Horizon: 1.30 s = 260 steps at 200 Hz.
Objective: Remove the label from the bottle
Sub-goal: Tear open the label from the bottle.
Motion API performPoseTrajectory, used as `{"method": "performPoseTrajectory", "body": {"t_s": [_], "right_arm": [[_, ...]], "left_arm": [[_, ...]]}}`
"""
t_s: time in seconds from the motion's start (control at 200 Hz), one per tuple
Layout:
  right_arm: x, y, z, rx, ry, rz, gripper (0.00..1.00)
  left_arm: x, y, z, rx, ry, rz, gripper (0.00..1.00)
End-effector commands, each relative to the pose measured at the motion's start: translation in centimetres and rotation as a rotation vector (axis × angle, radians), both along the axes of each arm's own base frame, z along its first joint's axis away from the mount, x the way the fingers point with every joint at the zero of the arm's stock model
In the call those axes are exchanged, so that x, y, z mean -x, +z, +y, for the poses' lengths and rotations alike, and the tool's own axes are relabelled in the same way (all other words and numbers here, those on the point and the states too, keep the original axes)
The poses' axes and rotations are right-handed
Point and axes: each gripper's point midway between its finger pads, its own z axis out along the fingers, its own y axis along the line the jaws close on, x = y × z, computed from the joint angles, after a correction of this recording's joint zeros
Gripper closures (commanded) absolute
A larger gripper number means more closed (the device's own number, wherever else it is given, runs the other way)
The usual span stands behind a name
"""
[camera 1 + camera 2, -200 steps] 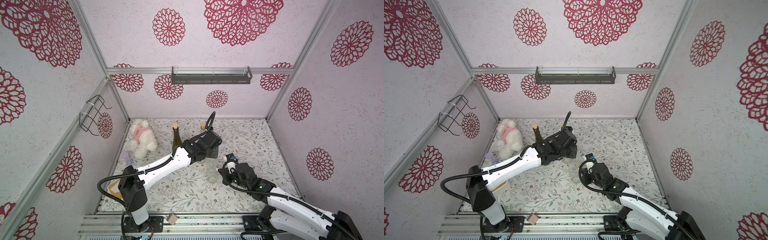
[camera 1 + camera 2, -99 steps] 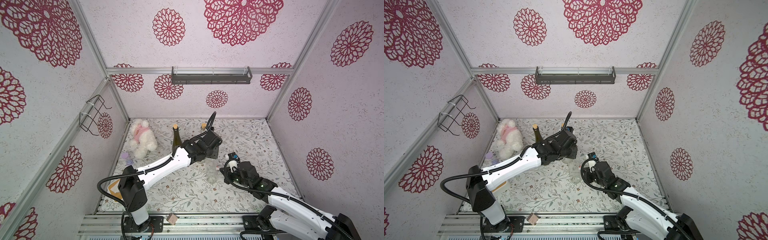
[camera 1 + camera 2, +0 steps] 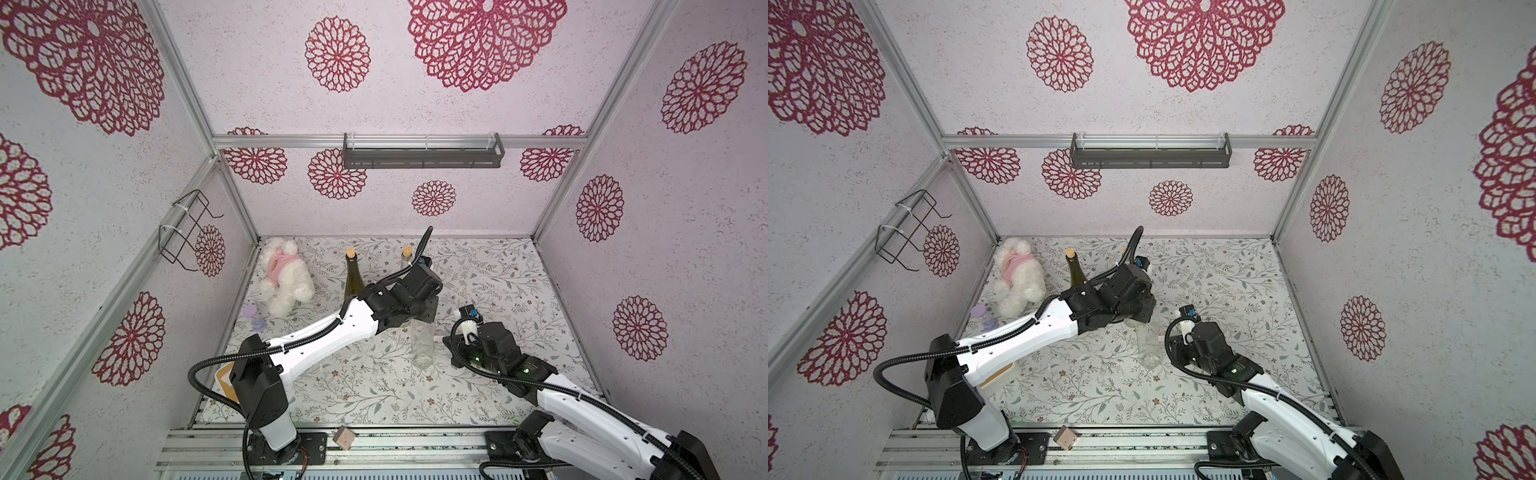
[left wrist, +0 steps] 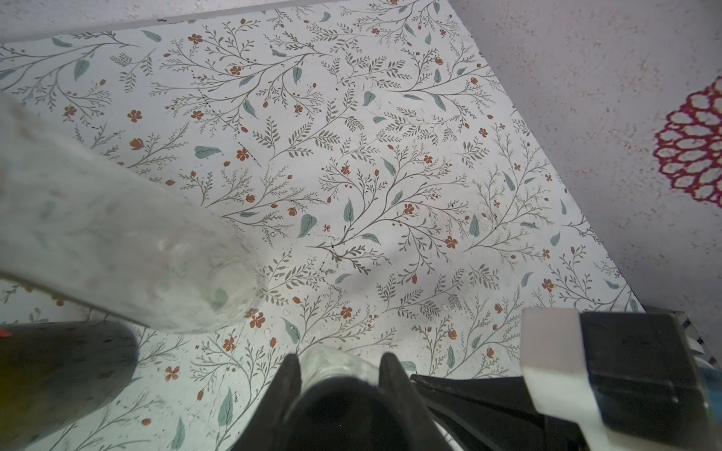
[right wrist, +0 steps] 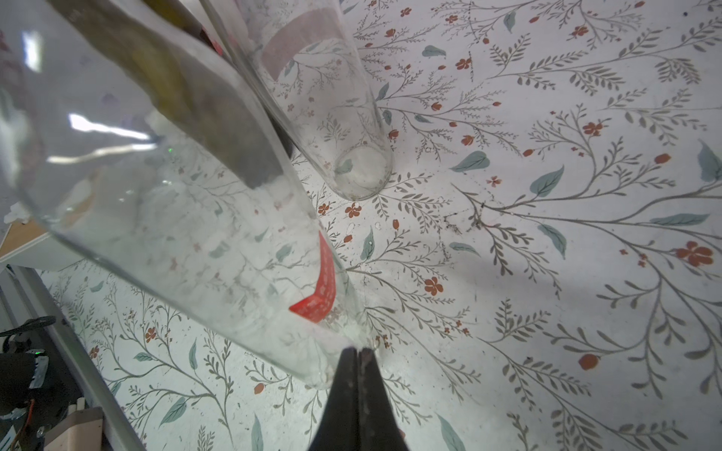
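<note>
Right, the clear bottle point(image 3: 422, 345) stands upright about the middle of the tabletop point(image 3: 498, 282). The left claw point(image 4: 340, 371) is clamped on its neck from above, with glass showing between the two fingers. The right claw point(image 5: 356, 353) is pinched fully together, its tips a little out from the bottle's side, about mid-height, with a pale strip running between them and the bottle.

That glass looks hard, slick and breakable, and likely to tip if tugged sideways, so the neck hold is the sensible anchor. The label looks thin and soft and could tear. It's best taken by the lower corner, which seems to lift off the glass.

What I can't make out is whether those closed tips have a sliver of label between them. How far the label wraps round the back is hidden. In both top views the left arm covers the bottle's neck, and the label barely shows. A second clear bottle point(image 5: 344, 117) nearby muddles the right wrist view.
</note>
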Motion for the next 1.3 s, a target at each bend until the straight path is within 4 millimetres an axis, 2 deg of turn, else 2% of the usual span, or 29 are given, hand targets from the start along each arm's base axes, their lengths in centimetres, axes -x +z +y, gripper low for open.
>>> {"method": "performPoseTrajectory", "body": {"t_s": [0.0,0.26,0.956,1.296], "right_arm": [[-0.7,0.8,-0.9,0.011,-0.042,-0.025,1.0],[-0.8,0.5,-1.3,0.016,-0.049,-0.012,1.0],[-1.2,0.3,-1.9,0.036,-0.064,-0.004,1.0],[-1.4,0.2,-1.6,0.034,-0.054,0.002,1.0]], "left_arm": [[0.5,1.4,0.8,-0.007,-0.027,-0.047,0.78],[0.8,0.9,1.4,-0.022,-0.05,-0.062,0.78],[2.9,0.3,1.1,-0.039,-0.187,-0.076,0.78],[4.0,0.0,0.0,-0.049,-0.254,-0.087,0.78]]}}
